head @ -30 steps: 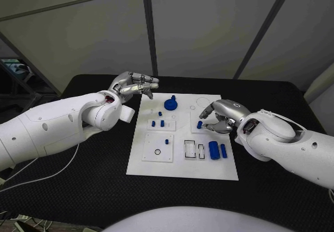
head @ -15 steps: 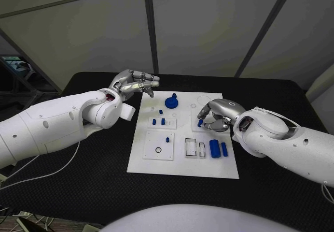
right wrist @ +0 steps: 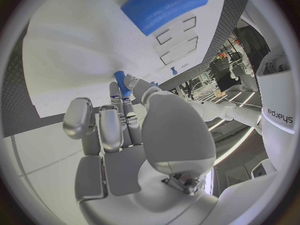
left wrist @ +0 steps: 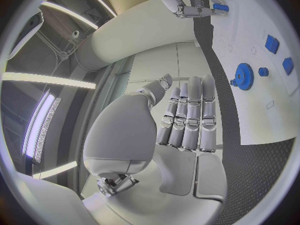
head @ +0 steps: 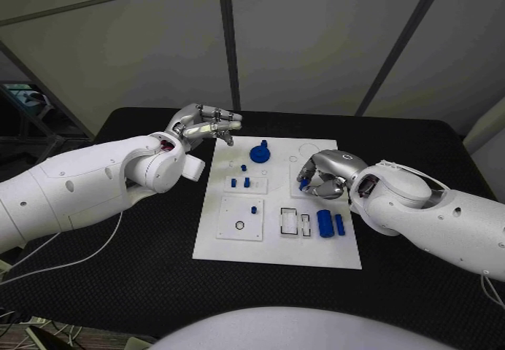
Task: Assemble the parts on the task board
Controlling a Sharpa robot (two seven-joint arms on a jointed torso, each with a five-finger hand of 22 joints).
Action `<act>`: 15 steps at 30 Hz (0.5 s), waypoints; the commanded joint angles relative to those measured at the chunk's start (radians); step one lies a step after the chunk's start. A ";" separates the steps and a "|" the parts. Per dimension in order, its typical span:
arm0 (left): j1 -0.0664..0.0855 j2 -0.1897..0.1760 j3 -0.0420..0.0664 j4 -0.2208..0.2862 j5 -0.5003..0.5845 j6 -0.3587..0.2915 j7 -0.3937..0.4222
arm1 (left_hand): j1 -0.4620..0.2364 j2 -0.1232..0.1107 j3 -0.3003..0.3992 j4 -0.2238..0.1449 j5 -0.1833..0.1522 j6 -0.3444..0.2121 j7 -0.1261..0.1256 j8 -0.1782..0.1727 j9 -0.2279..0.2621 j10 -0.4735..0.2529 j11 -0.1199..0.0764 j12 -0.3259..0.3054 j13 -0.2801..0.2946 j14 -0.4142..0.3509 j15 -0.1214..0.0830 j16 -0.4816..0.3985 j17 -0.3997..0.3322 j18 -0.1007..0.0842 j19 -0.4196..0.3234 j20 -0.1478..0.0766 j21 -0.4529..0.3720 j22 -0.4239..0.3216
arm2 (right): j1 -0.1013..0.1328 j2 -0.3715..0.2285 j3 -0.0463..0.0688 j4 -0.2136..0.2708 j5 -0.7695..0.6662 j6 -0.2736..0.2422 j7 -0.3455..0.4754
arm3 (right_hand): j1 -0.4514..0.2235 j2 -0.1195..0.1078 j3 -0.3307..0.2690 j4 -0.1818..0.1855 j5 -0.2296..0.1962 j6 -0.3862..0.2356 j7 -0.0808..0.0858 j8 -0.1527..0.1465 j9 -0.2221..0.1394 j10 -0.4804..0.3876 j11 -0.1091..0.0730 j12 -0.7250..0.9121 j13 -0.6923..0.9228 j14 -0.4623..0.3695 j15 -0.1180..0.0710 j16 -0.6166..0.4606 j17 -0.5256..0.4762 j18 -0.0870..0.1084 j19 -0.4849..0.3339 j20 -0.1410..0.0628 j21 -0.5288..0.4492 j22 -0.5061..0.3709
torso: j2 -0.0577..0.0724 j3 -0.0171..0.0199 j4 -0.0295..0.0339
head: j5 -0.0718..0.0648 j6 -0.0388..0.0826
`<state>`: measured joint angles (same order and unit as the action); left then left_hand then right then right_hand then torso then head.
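The white task board (head: 276,244) lies mid-table. My right hand (head: 324,175) hangs low over its right middle and pinches a small blue peg (head: 302,187) that stands there; the peg (right wrist: 121,82) shows between a fingertip and the thumb of that hand (right wrist: 119,125). My left hand (head: 205,124) hovers off the board's far left corner, holding nothing, with its fingers (left wrist: 187,117) side by side. A blue gear (head: 260,153) stands at the far middle of the board, also seen as the gear (left wrist: 242,76).
Small blue pieces (head: 240,185) sit in the left block. A blue peg (head: 254,213) stands on the near-left plate. A thick blue cylinder (head: 323,224) and a thin bar (head: 338,224) lie right of the rectangular slots (head: 287,221). Black table (head: 126,277) surrounds the board.
My right hand has shifted a little to the left and brought its fingers in around the small blue peg. The left hand has stayed where it was.
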<state>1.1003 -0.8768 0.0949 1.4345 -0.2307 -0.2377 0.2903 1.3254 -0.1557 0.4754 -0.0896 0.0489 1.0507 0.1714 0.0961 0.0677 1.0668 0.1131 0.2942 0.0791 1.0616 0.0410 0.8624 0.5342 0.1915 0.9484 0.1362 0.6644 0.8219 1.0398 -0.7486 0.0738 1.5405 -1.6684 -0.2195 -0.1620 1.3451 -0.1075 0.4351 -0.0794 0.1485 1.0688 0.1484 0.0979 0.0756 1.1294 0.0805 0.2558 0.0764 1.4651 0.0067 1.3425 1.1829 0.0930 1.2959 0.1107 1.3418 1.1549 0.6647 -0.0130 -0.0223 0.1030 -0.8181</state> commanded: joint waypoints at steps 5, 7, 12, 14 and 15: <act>0.001 0.000 0.001 0.002 0.002 0.010 0.011 | -0.002 0.004 -0.003 0.000 -0.001 -0.001 0.004 -0.005 0.000 -0.004 0.000 0.005 0.002 -0.006 0.001 -0.004 -0.001 -0.012 -0.001 0.007 -0.002 -0.001 | 0.001 0.004 0.000 -0.003 -0.018 0.035 -0.011 | 0.005 0.017 0.008 0.000 0.004 0.037 -0.007 0.015 0.005 0.037 -0.011 0.005 0.007 0.038 -0.014 0.010 0.004 -0.005 0.013 -0.006 0.013 0.012 | -0.001 0.0004 -0.0001 | 0.001 -0.002; 0.001 0.000 0.001 0.002 0.002 0.010 0.011 | -0.002 0.004 -0.003 0.000 -0.001 -0.001 0.004 -0.005 0.000 -0.004 0.000 0.005 0.002 -0.006 0.001 -0.004 -0.001 -0.012 -0.001 0.007 -0.002 -0.001 | 0.001 0.004 0.000 -0.002 -0.021 0.027 -0.013 | 0.009 0.022 0.009 -0.001 0.004 0.047 -0.010 0.020 0.006 0.046 -0.014 0.007 0.009 0.039 -0.017 0.011 0.005 -0.005 0.015 -0.008 0.015 0.016 | -0.001 0.0006 -0.0008 | 0.001 -0.002; 0.001 -0.002 0.001 0.002 0.002 0.011 0.011 | -0.002 0.004 -0.003 0.000 -0.001 -0.001 0.004 -0.005 0.000 -0.004 0.000 0.005 0.002 -0.006 0.001 -0.004 -0.001 -0.012 -0.001 0.007 -0.002 -0.001 | 0.001 -0.001 0.000 0.007 -0.030 -0.043 -0.006 | 0.026 0.038 0.015 -0.009 -0.017 0.069 -0.016 0.029 0.009 0.071 -0.023 0.010 0.018 0.039 -0.024 0.014 0.007 -0.012 0.034 -0.016 0.032 0.045 | 0.000 0.0008 -0.0018 | 0.002 -0.002; 0.001 -0.004 0.001 0.004 0.002 0.012 0.010 | -0.001 0.006 -0.003 0.000 -0.001 -0.001 0.004 -0.005 0.000 -0.004 0.000 0.006 0.002 -0.006 0.001 -0.004 -0.002 -0.012 -0.001 0.007 -0.003 -0.001 | 0.001 -0.004 0.000 0.012 -0.032 -0.066 -0.003 | 0.026 0.039 0.016 -0.010 -0.020 0.072 -0.017 0.031 0.010 0.074 -0.024 0.010 0.020 0.039 -0.025 0.014 0.006 -0.013 0.037 -0.017 0.036 0.051 | 0.000 0.0000 -0.0035 | 0.001 -0.001; 0.001 -0.005 0.001 0.005 0.002 0.012 0.009 | 0.000 0.007 -0.004 0.000 -0.001 0.000 0.004 -0.005 0.000 -0.004 0.000 0.006 0.002 -0.005 0.001 -0.003 -0.002 -0.011 0.000 0.007 -0.003 -0.001 | 0.001 -0.007 0.000 0.016 -0.033 -0.077 -0.002 | 0.026 0.040 0.016 -0.010 -0.020 0.073 -0.017 0.031 0.010 0.074 -0.024 0.010 0.020 0.039 -0.025 0.014 0.006 -0.013 0.038 -0.017 0.036 0.052 | 0.000 -0.0011 -0.0044 | 0.001 -0.001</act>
<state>1.1003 -0.8798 0.0949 1.4363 -0.2307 -0.2365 0.2903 1.3252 -0.1562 0.4755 -0.0896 0.0489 1.0506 0.1714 0.0961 0.0677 1.0668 0.1131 0.2942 0.0800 1.0617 0.0410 0.8626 0.5336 0.1916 0.9484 0.1362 0.6644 0.8220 1.0394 -0.7534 0.0735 1.5500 -1.6846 -0.2339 -0.1688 1.3672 -0.0846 0.4450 -0.0901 0.1334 1.1356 0.1292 0.1227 0.0844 1.1973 0.0553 0.2610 0.0935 1.4686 -0.0112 1.3530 1.1886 0.0929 1.3278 0.0923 1.3730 1.2052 0.6641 -0.0126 -0.0245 0.1044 -0.8194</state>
